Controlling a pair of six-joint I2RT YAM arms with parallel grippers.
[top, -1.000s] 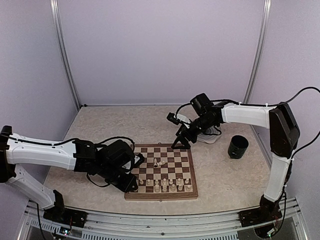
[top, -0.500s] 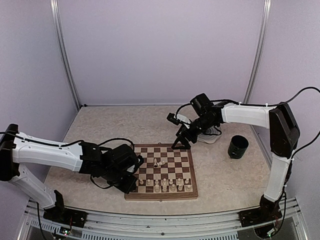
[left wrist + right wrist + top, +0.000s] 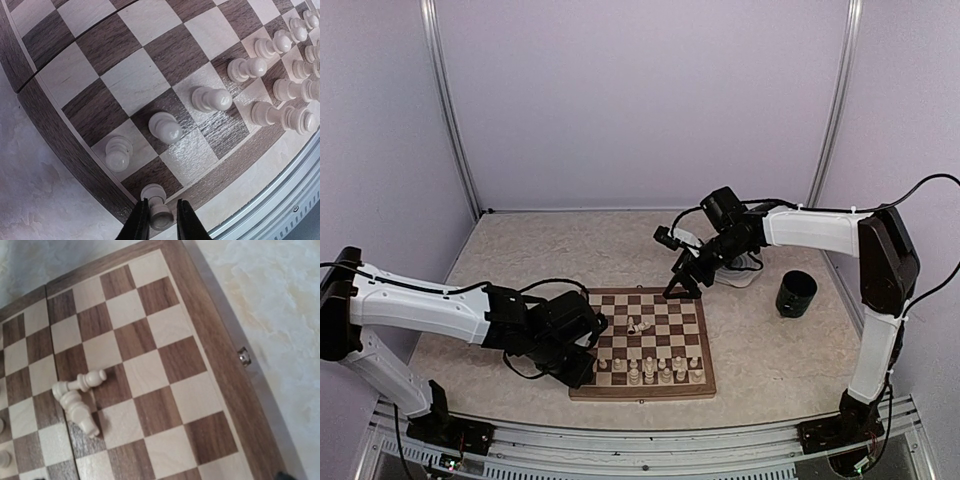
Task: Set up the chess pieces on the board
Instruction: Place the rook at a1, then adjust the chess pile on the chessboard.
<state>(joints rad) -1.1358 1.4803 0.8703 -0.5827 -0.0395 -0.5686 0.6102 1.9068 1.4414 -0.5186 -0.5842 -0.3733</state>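
Note:
The board (image 3: 640, 392) lies at the table's near middle. Cream chess pieces (image 3: 650, 370) stand in its two near rows. Two more pieces (image 3: 640, 325) lie tipped over mid-board; in the right wrist view one (image 3: 80, 382) rests across the other (image 3: 77, 410). My left gripper (image 3: 588, 372) is low over the board's near left corner. In the left wrist view its jaws (image 3: 159, 225) straddle an upright corner piece (image 3: 161, 212), with a slim gap on the right side. My right gripper (image 3: 685, 282) hovers open over the board's far right edge, holding nothing.
A black cup (image 3: 796, 293) stands right of the board. A white round object (image 3: 735, 275) lies under the right arm, behind the board. A small metal clasp (image 3: 243, 356) sits on the board's side edge. Frame rails run along the near table edge (image 3: 640, 440).
The left arm has slid slightly right along the board's near left corner, and its jaws have parted a little around the corner piece. The right arm has not moved.

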